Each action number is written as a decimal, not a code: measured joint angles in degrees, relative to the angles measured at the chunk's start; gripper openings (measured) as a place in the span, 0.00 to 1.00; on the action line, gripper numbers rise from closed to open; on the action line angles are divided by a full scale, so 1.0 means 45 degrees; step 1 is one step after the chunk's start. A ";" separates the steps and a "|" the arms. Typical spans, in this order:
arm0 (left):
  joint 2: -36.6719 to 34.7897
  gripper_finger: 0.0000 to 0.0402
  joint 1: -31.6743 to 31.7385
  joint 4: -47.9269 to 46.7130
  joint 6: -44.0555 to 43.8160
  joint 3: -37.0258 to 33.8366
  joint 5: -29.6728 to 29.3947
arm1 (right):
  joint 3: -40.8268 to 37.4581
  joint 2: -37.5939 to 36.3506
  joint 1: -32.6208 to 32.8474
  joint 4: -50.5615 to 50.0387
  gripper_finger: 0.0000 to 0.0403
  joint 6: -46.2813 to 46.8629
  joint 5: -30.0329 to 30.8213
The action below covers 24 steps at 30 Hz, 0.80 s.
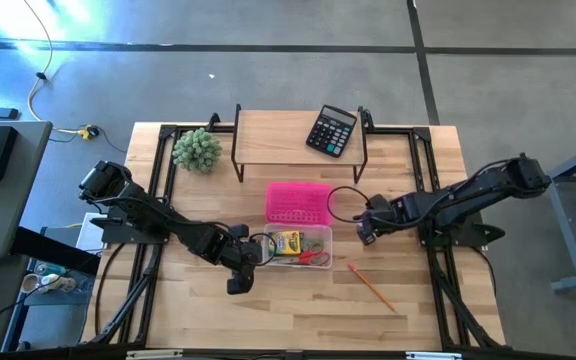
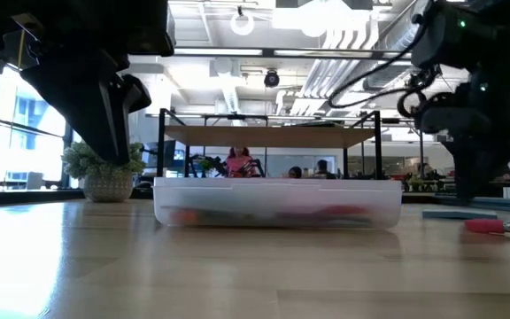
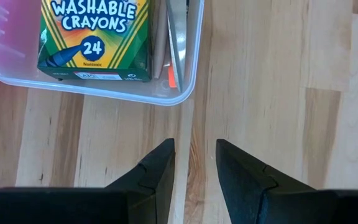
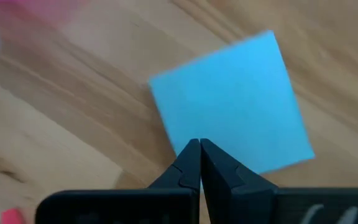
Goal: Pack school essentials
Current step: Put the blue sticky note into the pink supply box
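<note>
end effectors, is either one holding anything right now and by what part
Nothing is held. The left end effector stands slightly open over bare wood beside the clear plastic bin. The right end effector is shut, empty, above the light-blue square notepad.

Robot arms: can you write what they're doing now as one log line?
left gripper: open, empty, beside clear bin | right gripper: shut, over blue notepad | crayon box: in bin | pencil: on table

One crayon box, one scissors, one pencil, one notepad, one calculator, one clear bin, one pink lid.
</note>
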 joint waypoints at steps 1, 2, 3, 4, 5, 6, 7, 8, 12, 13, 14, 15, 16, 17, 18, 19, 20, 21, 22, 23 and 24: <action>0.0004 0.26 0.0000 0.0000 0.0000 0.0001 0.0000 | 0.0191 0.0000 0.0000 -0.0171 0.00 -0.0288 0.0131; 0.0005 0.26 0.0000 -0.0001 -0.0005 0.0005 -0.0004 | 0.0404 0.0000 0.0000 -0.0400 0.00 -0.0577 0.0195; 0.0002 0.26 0.0000 0.0000 -0.0018 0.0000 -0.0005 | 0.0649 0.0000 0.0000 -0.0638 0.00 -0.0927 0.0263; 0.0000 0.26 0.0000 0.0000 -0.0022 0.0002 -0.0002 | 0.0900 0.0000 -0.0003 -0.0821 0.01 -0.1273 0.0322; 0.0000 0.26 0.0000 0.0000 -0.0003 0.0005 -0.0005 | 0.1158 -0.0005 -0.0005 -0.1030 0.01 -0.1601 0.0386; 0.0003 0.26 0.0000 0.0000 -0.0005 0.0001 -0.0005 | 0.1408 -0.0005 -0.0005 -0.1325 0.02 -0.1897 0.0420; 0.0005 0.26 0.0000 0.0000 -0.0023 0.0001 -0.0005 | 0.1641 -0.0005 -0.0005 -0.1613 0.04 -0.2161 0.0447; 0.0001 0.26 0.0000 0.0000 -0.0024 0.0004 -0.0005 | 0.1867 -0.0005 -0.0008 -0.1872 0.06 -0.2339 0.0470; 0.0000 0.26 0.0000 0.0004 -0.0005 0.0002 -0.0010 | 0.2623 -0.0005 -0.0039 -0.3040 0.16 -0.2866 0.0536; 0.0004 0.26 0.0000 0.0005 -0.0004 0.0000 -0.0014 | 0.2763 -0.0005 -0.0039 -0.3281 0.19 -0.2931 0.0642; 0.0000 0.26 0.0000 0.0010 -0.0005 0.0004 -0.0018 | 0.2887 -0.0005 -0.0039 -0.3522 0.23 -0.2974 0.0823; 0.0003 0.26 0.0000 0.0010 -0.0003 0.0002 -0.0030 | 0.2999 -0.0008 -0.0039 -0.3746 0.26 -0.3008 0.0927; 0.0003 0.26 0.0000 0.0010 0.0000 0.0001 -0.0042 | 0.3098 -0.0010 -0.0039 -0.3951 0.29 -0.3126 0.1009; 0.0003 0.26 0.0000 0.0010 0.0000 0.0003 -0.0042 | 0.3170 -0.0010 -0.0039 -0.4094 0.33 -0.3256 0.1063; 0.0001 0.26 0.0000 0.0010 0.0000 0.0000 -0.0044 | 0.3222 -0.0010 -0.0039 -0.4193 0.35 -0.3326 0.1098; 0.0002 0.26 0.0000 0.0010 0.0000 0.0001 -0.0044 | 0.3266 -0.0010 -0.0039 -0.4285 0.38 -0.3423 0.1096; 0.0001 0.26 0.0000 0.0010 0.0000 0.0002 -0.0043 | 0.3299 -0.0010 -0.0039 -0.4337 0.41 -0.3557 0.1093; 0.0001 0.26 0.0000 0.0015 0.0000 0.0003 -0.0044 | 0.3323 -0.0010 -0.0039 -0.4361 0.44 -0.3662 0.1093; 0.0000 0.26 0.0000 0.0019 0.0000 0.0004 -0.0044 | 0.3323 -0.0010 -0.0039 -0.4365 0.46 -0.3781 0.1089; 0.0001 0.26 0.0000 0.0020 0.0000 0.0004 -0.0039 | 0.3323 -0.0010 -0.0039 -0.4374 0.48 -0.3864 0.1083; 0.0005 0.26 0.0000 0.0044 0.0000 0.0005 -0.0044 | 0.3323 -0.0010 -0.0039 -0.4381 0.51 -0.3877 0.1081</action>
